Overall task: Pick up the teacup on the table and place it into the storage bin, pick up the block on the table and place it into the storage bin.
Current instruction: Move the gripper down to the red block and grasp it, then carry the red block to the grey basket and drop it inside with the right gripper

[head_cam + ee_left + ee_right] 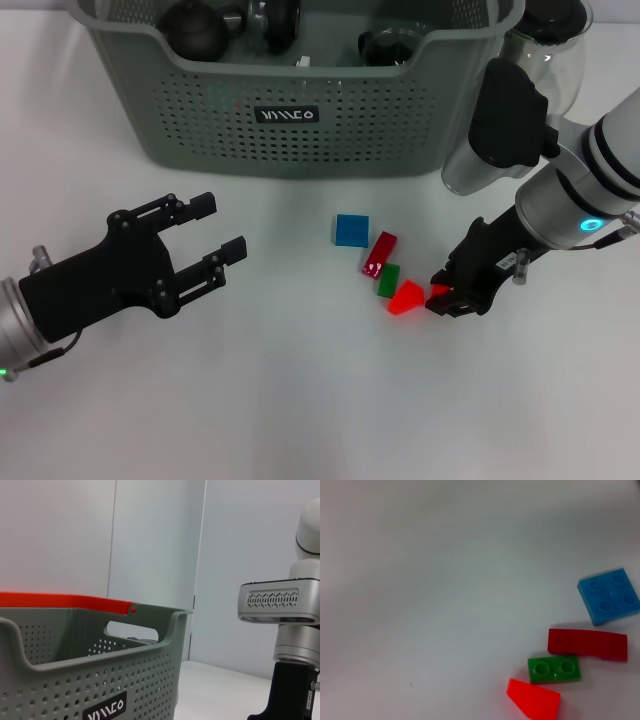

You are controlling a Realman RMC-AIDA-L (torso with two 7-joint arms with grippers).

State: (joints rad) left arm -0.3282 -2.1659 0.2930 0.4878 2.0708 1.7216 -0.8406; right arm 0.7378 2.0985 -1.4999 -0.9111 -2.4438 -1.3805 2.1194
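Note:
The grey-green storage bin (300, 125) stands at the back of the table and also shows in the left wrist view (75, 680). Dark tea ware (195, 28) lies inside it; no teacup shows on the table. Several blocks lie in front of the bin: blue (351, 230), dark red (379, 253), green (388, 280) and a bright red wedge (405, 297). The right wrist view shows them too, with the blue block (609, 595) farthest. My right gripper (450, 295) is down at the table, closing on a small red block (438, 293) beside the wedge. My left gripper (222, 235) is open and empty, front left.
A clear glass jug (545, 60) stands right of the bin, partly behind my right arm. The right arm (292, 630) shows in the left wrist view. White table surface lies open in front and between the arms.

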